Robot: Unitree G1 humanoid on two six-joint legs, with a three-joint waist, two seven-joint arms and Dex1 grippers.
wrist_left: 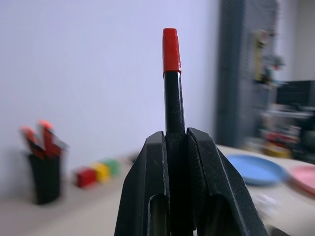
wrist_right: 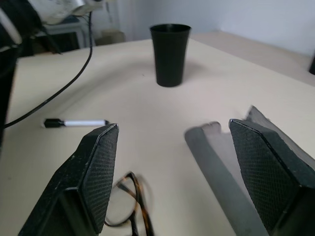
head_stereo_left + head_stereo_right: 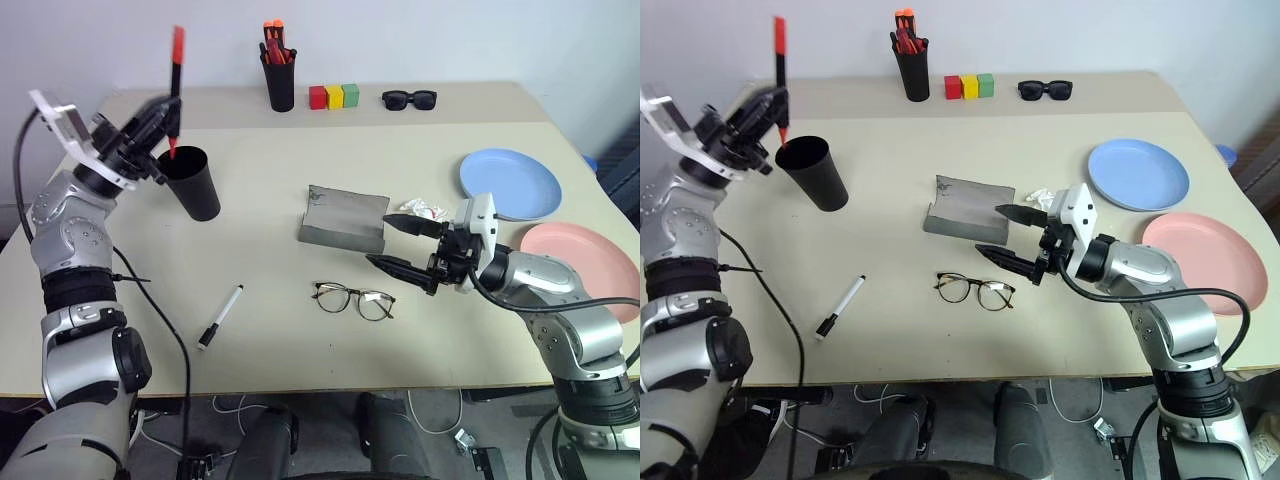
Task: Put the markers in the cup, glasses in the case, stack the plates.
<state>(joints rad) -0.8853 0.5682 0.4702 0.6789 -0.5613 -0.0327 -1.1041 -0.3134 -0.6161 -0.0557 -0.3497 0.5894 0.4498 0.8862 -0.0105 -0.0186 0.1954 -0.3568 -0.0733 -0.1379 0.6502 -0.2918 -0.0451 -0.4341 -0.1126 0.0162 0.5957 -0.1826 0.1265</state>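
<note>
Left gripper [image 3: 160, 120]: clamped on red-capped marker [image 3: 177, 75], held upright over the cup [image 3: 192, 183] at far left | right gripper [image 3: 405, 245]: jaws spread wide, nothing held, between case [image 3: 342, 220] and glasses [image 3: 354, 299] | black-capped marker [image 3: 220, 316]: lying near left | blue plate [image 3: 510, 183], pink plate [image 3: 585, 260]: unstacked at right.

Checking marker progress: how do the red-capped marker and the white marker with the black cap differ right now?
The red-capped marker is clamped upright in the left gripper above the black cup; the white marker lies flat on the table, untouched. The red-capped one has a dark body, the other a white body. The held one is raised off the table; the other rests well in front of the cup. Both are slim pens, neither yet inside the cup.
</note>
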